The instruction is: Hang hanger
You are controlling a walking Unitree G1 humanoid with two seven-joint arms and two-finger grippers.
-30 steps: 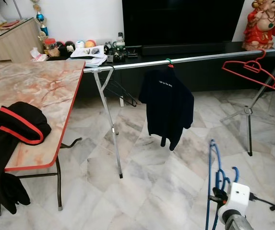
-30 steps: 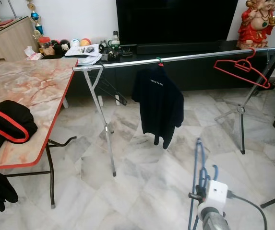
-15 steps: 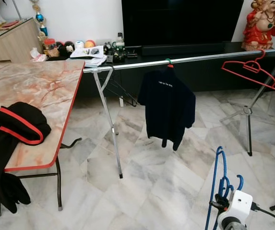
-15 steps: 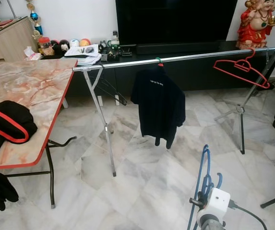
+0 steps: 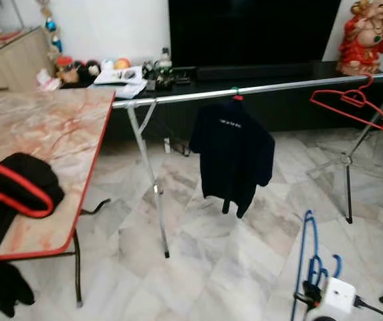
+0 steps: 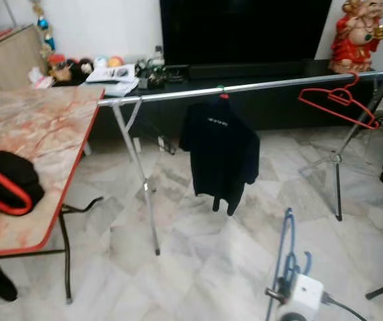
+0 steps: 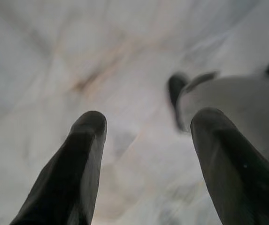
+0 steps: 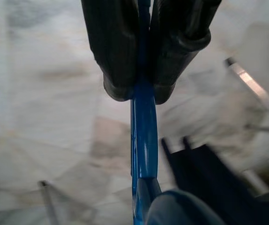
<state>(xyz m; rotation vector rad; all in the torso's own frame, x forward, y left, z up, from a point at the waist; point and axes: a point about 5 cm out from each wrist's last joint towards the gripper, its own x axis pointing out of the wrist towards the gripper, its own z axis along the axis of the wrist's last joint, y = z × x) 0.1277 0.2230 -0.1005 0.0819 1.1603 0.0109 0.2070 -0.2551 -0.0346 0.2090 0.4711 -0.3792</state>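
My right gripper [image 8: 141, 93] is shut on a blue hanger [image 8: 143, 145], held low at the bottom right, where the blue hanger [image 5: 309, 257] rises above the white wrist block [image 5: 337, 297]. A long silver drying rail [image 5: 278, 85] spans the room ahead. A black shirt [image 5: 233, 155] hangs from it near the middle, and an empty red hanger [image 5: 348, 103] hangs near its right end. My left gripper [image 7: 146, 124] is open over the marble floor.
A marble-topped folding table [image 5: 51, 140] with a red edge stands at the left, with a black and red garment [image 5: 17, 190] draped over its near corner. A dark TV console [image 5: 244, 67] and a red figurine [image 5: 365, 37] are behind the rail. Rail legs [image 5: 152, 194] stand on the floor.
The whole view has shifted slightly and blurred, so the camera moved. The blue hanger and my right wrist sit lower in the picture than a second ago.
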